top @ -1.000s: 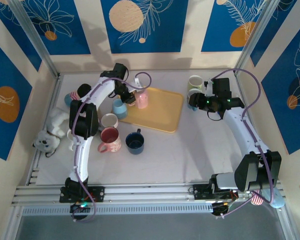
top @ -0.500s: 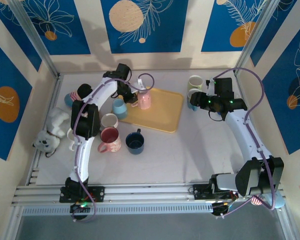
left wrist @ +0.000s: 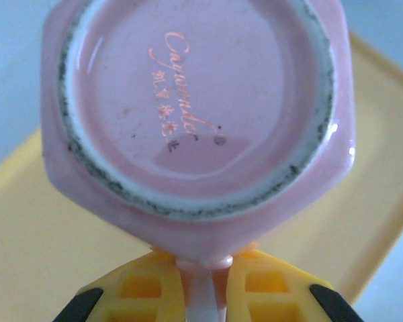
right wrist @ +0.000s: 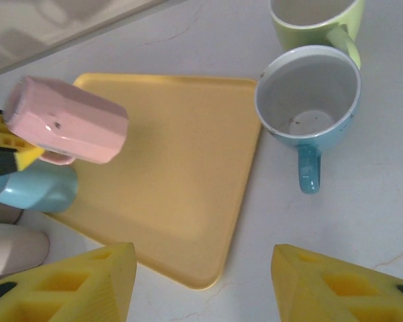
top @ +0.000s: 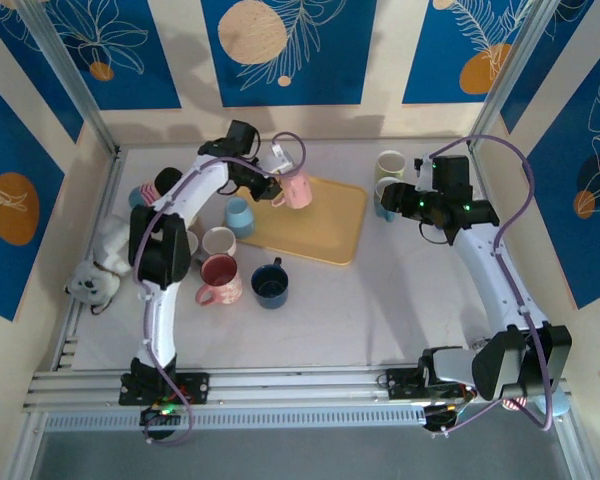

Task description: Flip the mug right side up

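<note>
Pink faceted mug [top: 297, 189] hangs tipped on its side above the yellow tray [top: 325, 236]

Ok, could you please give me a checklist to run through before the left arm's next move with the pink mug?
1. Left jaws shut on the pink mug by its handle: ok.
2. Mug held above the yellow tray, not resting on it: ok.
3. Mug right side up: not ok, it is tipped on its side.
4. Bare tray surface under the mug for setting it down: ok.
5. Right jaws open and well apart from the mug, near the teal mug: ok.
6. Clearance to the pale blue cup beside the tray: cannot tell.
</note>
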You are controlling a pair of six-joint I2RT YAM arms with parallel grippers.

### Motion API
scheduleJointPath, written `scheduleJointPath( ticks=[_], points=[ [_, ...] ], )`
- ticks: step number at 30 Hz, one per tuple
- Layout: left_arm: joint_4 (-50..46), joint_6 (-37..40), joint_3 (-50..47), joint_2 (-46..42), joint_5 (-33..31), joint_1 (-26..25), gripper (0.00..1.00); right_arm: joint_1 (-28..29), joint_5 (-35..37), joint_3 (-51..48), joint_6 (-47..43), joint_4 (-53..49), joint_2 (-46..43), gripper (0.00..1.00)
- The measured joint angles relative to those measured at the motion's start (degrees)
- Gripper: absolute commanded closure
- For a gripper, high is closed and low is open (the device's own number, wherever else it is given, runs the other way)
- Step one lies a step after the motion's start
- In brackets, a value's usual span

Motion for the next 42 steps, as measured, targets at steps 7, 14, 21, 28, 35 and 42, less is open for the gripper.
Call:
scheduleJointPath(
  ticks=[7,14,21,28,35,42],
  points=[
    [6.6,-8.17,-5.66,-12.0,3.93,0.0,1.0,0.0,-6.93,-1.05,0.63,1.9,-1.92,0.44],
    [14.47,-23.08,-10.34,-19.56,6.97,0.0,1.0,-0.22,-22.93,-3.8,5.9,11.5,-3.06,0.45],
    [28.76,-43.63,-16.59,-24.48,10.91,0.02,1.0,0.72,-36.33,-7.72,17.53,28.46,-2.4,0.45],
    [43.5,-60.74,-23.5,-28.04,13.97,0.0,1.0,4.04,-40.76,-10.43,29.07,45.55,-0.2,0.46],
    [48.22,-67.01,-27.36,-31.98,14.51,-0.28,1.0,9.05,-40.48,-10.88,40.96,60.22,4.48,0.45],
    [49.79,-68.76,-27.71,-34.91,14.64,-1.29,1.0,14.43,-36.44,-10.6,52.87,72.39,10.91,0.45]
  ],
)
